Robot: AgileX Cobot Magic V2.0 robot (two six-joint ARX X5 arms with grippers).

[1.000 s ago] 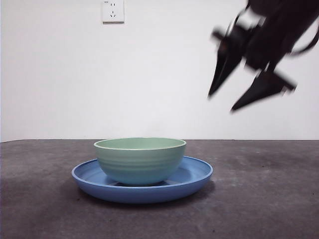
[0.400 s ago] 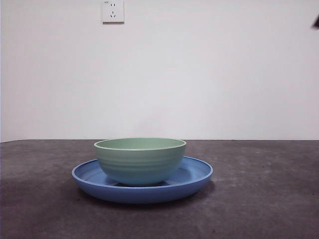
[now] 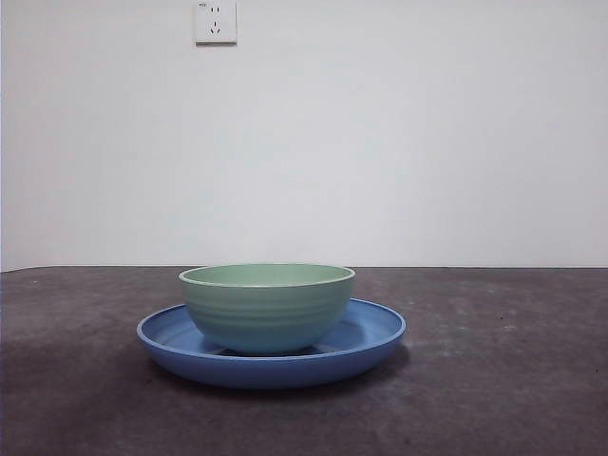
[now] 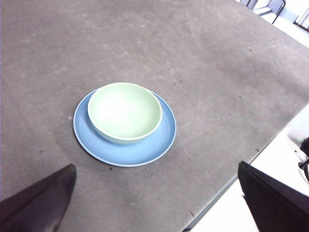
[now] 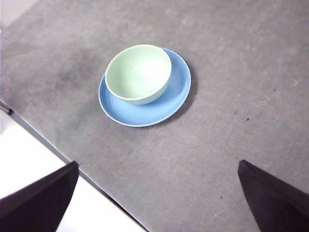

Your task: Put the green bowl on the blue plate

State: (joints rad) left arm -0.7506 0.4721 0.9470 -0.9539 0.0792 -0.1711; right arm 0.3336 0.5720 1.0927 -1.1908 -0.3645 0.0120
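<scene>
Sitting upright: green bowl (image 3: pixel 267 306) on blue plate (image 3: pixel 370 337).

green bowl (image 5: pixel 138 72) upright on blue plate (image 5: pixel 176 94), grey table (image 5: pixel 231 72)

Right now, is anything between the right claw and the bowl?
No. In the right wrist view, only bare grey table and the near part of the blue plate lie between the open right claw and the green bowl.
</scene>
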